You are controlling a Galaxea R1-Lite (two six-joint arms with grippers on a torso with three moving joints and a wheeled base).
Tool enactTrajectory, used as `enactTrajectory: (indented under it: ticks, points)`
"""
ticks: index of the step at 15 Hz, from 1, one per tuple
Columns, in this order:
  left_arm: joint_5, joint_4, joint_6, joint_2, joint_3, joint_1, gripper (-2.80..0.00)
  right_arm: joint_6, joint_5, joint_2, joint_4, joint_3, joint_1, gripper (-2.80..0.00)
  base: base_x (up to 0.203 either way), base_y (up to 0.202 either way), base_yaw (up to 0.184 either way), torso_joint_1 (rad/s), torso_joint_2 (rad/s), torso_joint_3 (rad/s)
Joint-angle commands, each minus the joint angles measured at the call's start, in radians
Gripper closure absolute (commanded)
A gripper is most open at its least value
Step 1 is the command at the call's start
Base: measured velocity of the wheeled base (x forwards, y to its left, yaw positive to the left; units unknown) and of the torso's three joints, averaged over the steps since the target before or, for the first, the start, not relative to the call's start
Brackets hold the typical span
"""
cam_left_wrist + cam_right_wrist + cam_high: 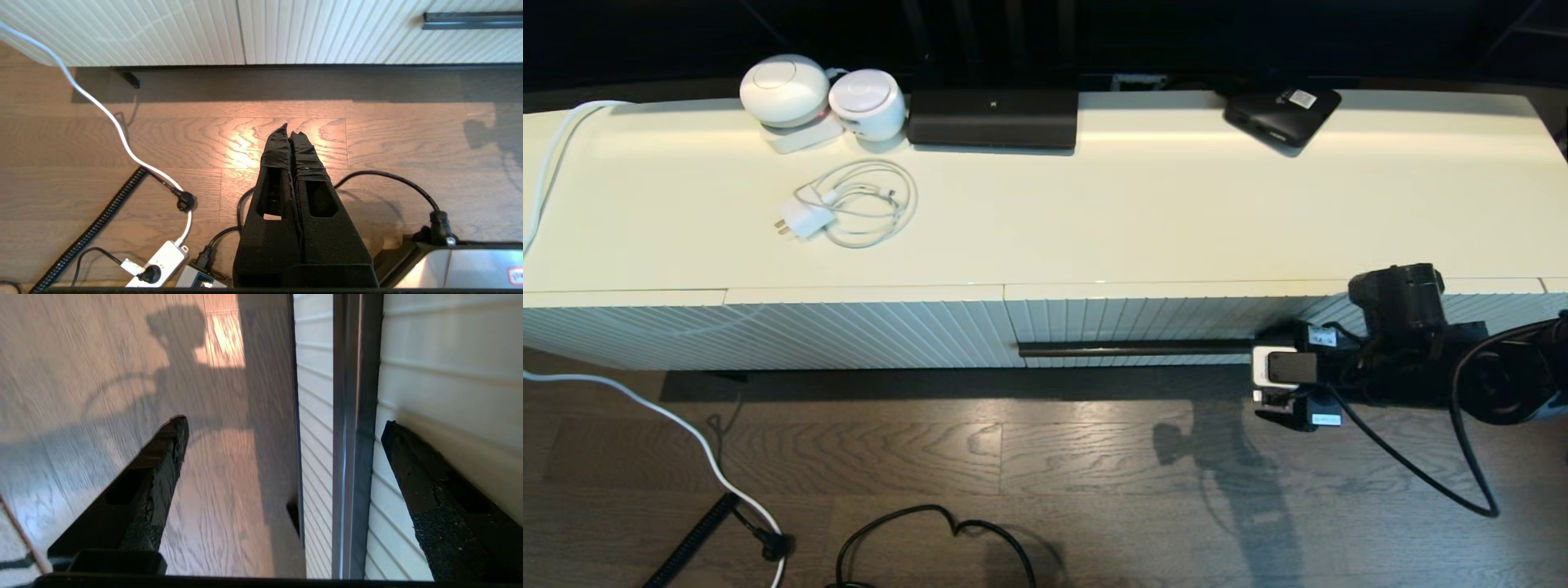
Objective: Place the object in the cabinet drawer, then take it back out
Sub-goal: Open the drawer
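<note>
The cabinet drawer (1152, 322) is seen shut, with the right gripper (282, 428) spread wide astride the right end of its bar handle (1135, 349), the left gripper (289, 132) pinched closed and parked over the floor, and the umbrella nowhere in view, so whether the task is nearly finished or barely begun cannot be judged.

You can't see umbrella in any view. Drawer (1160, 322) closed, so its interior hidden from you. Right end of bar handle (1135, 349) covered by right arm in head view; in right wrist view handle (353, 437) runs off top and bottom edges. Right gripper (284, 424): one finger cut by picture's edge. Floor in right wrist view blurred. Wide black device (992, 118) at cabinet's back: upper part lost in darkness. White cable (547, 163) runs off left edge.
</note>
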Motion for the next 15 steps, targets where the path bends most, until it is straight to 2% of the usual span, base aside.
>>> enactTrajectory:
  ticks: [1,15]
  points:
    - [0.0,-0.001,-0.001,0.0,0.0,0.001,0.0,-0.007,0.001,-0.018,0.002,0.007,-0.002,-2.8,0.0,0.0,0.0,0.0,0.0,0.0]
    - [0.0,-0.001,-0.001,0.0,0.0,0.001,0.0,-0.017,0.0,0.02,0.016,0.056,0.001,-2.8,0.0,0.0,0.0,0.0,0.0,0.0]
